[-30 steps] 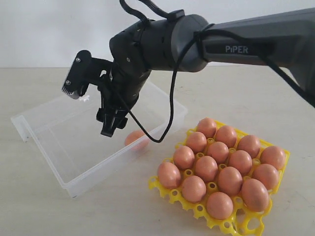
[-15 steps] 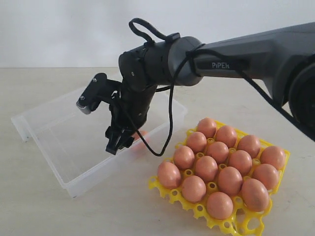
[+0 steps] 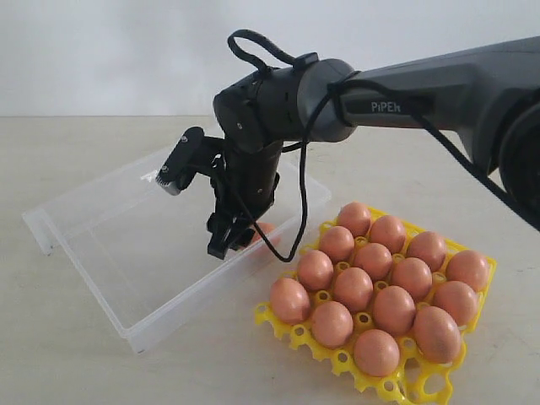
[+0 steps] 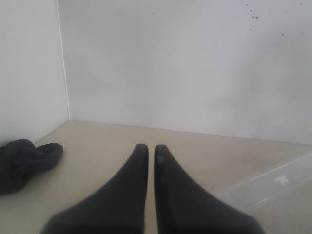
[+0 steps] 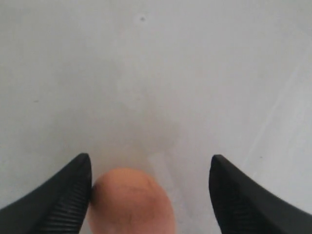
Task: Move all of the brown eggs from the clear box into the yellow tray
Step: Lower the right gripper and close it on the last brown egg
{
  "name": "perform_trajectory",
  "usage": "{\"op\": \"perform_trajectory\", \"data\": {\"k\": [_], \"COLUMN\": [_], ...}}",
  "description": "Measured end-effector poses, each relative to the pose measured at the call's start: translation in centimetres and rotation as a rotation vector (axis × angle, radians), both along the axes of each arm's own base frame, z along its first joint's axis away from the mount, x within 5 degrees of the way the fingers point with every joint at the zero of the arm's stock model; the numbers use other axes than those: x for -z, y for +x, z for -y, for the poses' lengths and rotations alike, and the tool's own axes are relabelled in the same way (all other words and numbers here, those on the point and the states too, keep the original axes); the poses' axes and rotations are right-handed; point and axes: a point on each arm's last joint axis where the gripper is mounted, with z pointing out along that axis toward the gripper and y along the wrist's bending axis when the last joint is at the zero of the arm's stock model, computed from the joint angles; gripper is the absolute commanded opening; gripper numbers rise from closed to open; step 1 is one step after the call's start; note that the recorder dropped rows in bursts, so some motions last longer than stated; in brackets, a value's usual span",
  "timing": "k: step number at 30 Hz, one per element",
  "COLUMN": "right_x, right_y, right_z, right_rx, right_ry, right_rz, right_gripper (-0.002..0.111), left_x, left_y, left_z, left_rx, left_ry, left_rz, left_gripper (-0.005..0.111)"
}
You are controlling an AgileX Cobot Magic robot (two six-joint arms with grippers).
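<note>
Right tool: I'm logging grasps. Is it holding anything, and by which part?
Nothing is held. The right tool stands open astride a brown egg in the clear box, one finger at its side, the other apart.

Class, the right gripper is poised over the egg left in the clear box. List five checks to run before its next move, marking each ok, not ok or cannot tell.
1. Right gripper open: ok, jaws wide apart.
2. Brown egg centred between the jaws: not ok, it sits against one finger.
3. Free cup in the yellow tray: ok, one at the near corner.
4. Left gripper out of the way: ok, shut, pointing at a wall.
5. Gripper clear of the floor of the clear box: cannot tell.
</note>
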Motion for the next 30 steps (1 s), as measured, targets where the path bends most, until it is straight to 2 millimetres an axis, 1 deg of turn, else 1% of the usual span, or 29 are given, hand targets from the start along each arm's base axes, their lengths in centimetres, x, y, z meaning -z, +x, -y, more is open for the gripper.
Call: {"op": "perform_trajectory", "data": {"k": [3,6,9,12,15,17,21,26,30], "right_x": [-0.3,-0.7,-2.0,-3.9,-5.6,-6.0,-5.3,-3.6,-2.9], "right_y": [0.7,0.9,0.8,0.6,0.1,-0.2,-0.7,-0.8,-1.0], "right_z": [-0.1,-0.2,-0.1,0.1,0.4,0.6,1.0,1.2,1.2], "right_rx": [0.08,0.134,0.151,0.174,0.274,0.358,0.453,0.516,0.556], "right_ry": [0.055,0.103,0.13,0.158,0.205,0.226,0.192,0.139,0.132], "right_rz": [0.056,0.082,0.106,0.125,0.113,0.081,0.009,-0.057,-0.1], "right_gripper": [0.06,0.06,0.06,0.06,0.061,0.061,0.061,0.061,0.061], "left_x": [0.0,0.0,0.0,0.0,0.0,0.0,0.0,0.0,0.0], "left_y": [0.0,0.0,0.0,0.0,0.0,0.0,0.0,0.0,0.0], "left_z": [0.0,0.0,0.0,0.0,0.0,0.0,0.0,0.0,0.0], "left_rx": [0.0,0.0,0.0,0.0,0.0,0.0,0.0,0.0,0.0], "left_ry": [0.0,0.0,0.0,0.0,0.0,0.0,0.0,0.0,0.0], "left_rz": [0.0,0.0,0.0,0.0,0.0,0.0,0.0,0.0,0.0], "left_gripper": [0.004,0.004,0.004,0.004,0.004,0.004,0.004,0.004,0.004]}}
